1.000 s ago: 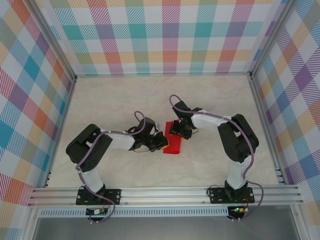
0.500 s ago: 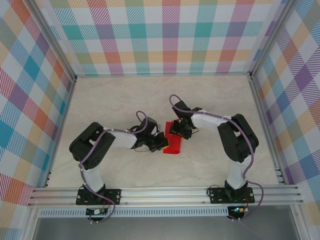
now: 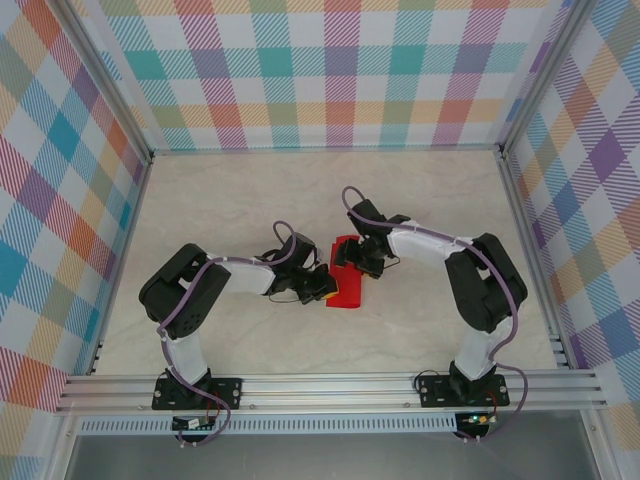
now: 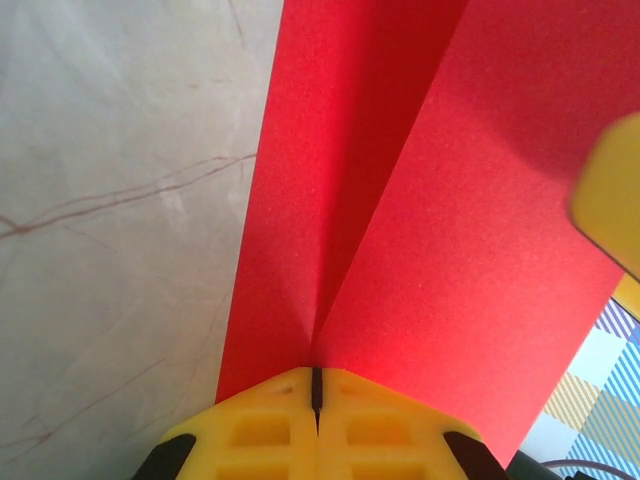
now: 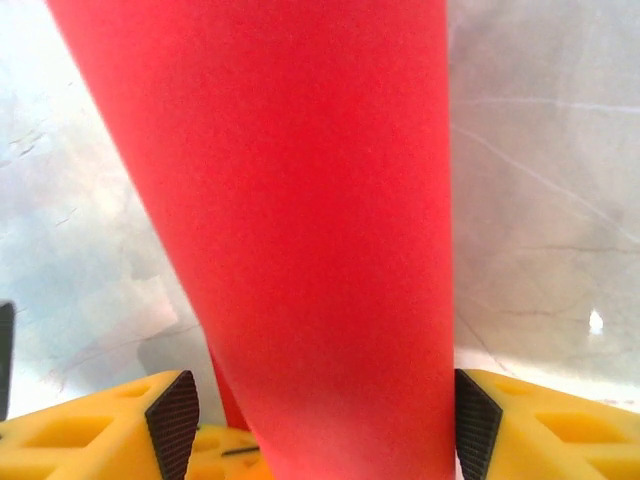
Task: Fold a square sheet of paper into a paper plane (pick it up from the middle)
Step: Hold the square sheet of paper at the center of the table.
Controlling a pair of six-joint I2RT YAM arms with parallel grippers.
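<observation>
The square sheet of paper (image 3: 347,288) is bright red and folded, lying at the table's centre between both grippers. In the left wrist view the paper (image 4: 420,180) shows a long crease running away from my left gripper (image 4: 316,372), whose yellow fingers are shut on the fold's near end. From above, the left gripper (image 3: 324,286) sits at the paper's left edge. My right gripper (image 3: 353,264) is over the paper's far end. Its jaws stand wide apart in the right wrist view, the right gripper (image 5: 325,405) straddling a raised strip of the paper (image 5: 300,200). No paper plane shape has formed.
The pale marble tabletop (image 3: 220,200) is bare around the paper. Plaid walls (image 3: 320,70) close in the back and both sides. An aluminium rail (image 3: 330,385) runs along the near edge by the arm bases.
The right gripper's jaws have spread wider around the paper and its arm has shifted slightly right. The left gripper stays shut on the fold.
</observation>
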